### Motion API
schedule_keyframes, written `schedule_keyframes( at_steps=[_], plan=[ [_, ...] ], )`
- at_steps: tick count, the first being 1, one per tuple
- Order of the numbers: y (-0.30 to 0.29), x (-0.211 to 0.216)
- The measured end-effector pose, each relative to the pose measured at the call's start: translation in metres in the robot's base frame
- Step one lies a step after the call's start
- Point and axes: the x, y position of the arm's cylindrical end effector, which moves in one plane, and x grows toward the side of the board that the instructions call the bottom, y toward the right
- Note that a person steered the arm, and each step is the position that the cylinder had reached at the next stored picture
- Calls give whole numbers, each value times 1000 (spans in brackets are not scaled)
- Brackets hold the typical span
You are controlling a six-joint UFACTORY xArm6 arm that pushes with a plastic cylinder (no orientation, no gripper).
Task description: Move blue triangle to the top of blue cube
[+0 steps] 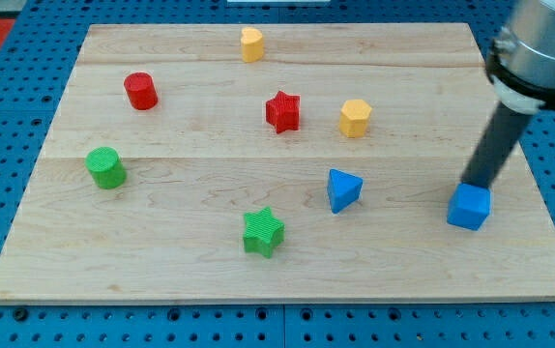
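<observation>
Camera view, blue triangle (343, 189) well left of my tip (473, 184), tip touching blue cube (469, 207)

My wooden board (161, 261) carries blue triangle (343, 189), blue cube (469, 207), green star (263, 232), green cylinder (105, 167), red cylinder (140, 91), red star (282, 111) and two yellow blocks (355, 118) (251, 43).

My tip (475, 183) touches the blue cube's (469, 207) top edge, the blue triangle (343, 189) well apart to the view's left

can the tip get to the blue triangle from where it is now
Probably yes. My tip sits at the blue cube's upper edge, at the view's right. The blue triangle lies to the view's left with only bare board between; the yellow block sits well above that path.
</observation>
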Motion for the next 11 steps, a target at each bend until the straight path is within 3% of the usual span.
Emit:
schedule_keyframes(
  at_steps=[1, 3, 5, 6, 7, 8, 11],
  plan=[
    [-43, 35],
    [-77, -8],
    [-165, 5],
    [-170, -22],
    [-248, -14],
    [-261, 24],
    [-153, -9]
  ],
)
